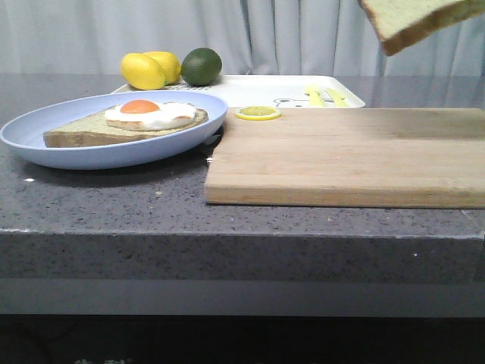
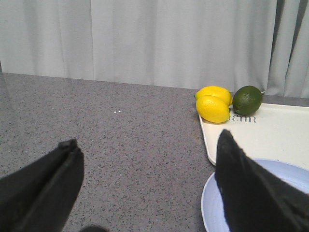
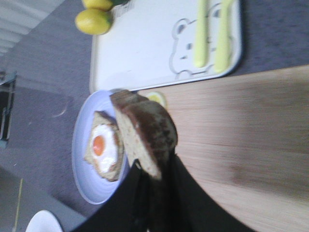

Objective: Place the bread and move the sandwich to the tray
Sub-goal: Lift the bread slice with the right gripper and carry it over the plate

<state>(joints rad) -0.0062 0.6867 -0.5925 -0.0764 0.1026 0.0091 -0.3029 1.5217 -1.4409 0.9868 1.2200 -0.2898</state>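
- The bread (image 3: 145, 133) is up in the air, pinched on edge by your right tool (image 3: 153, 176); in the front view only a corner of the slice (image 1: 413, 21) shows, at the top right, well above the cutting board (image 1: 348, 155).
- Your right tool is clamped on the bread, its dark fingers (image 3: 133, 193) pressing both faces of the slice.
- Your left tool (image 2: 147, 188) hangs with its jaws wide apart and nothing between them, near the left side of the tabletop (image 1: 106, 205), beside the rim of the blue plate (image 2: 217, 203).
- The sandwich so far is one slice with a fried egg (image 1: 150, 114) on top, lying on the blue plate (image 1: 45, 144) toward the front left of the tabletop.
- The tray (image 1: 250, 89) sits along the back edge, behind the plate and the board, with two yellow utensils (image 1: 324, 95) on its right part, and two lemons (image 1: 150, 70) and a lime (image 1: 201, 66) at its left end.
- A lemon slice (image 1: 258, 113) lies at the board's back left corner.
- You look to be in the first step: carrying the top slice over. The plate has not gone to the tray.
- Next, bring the bread leftward over the egg, turn it flat, lower it squarely and only then let go.
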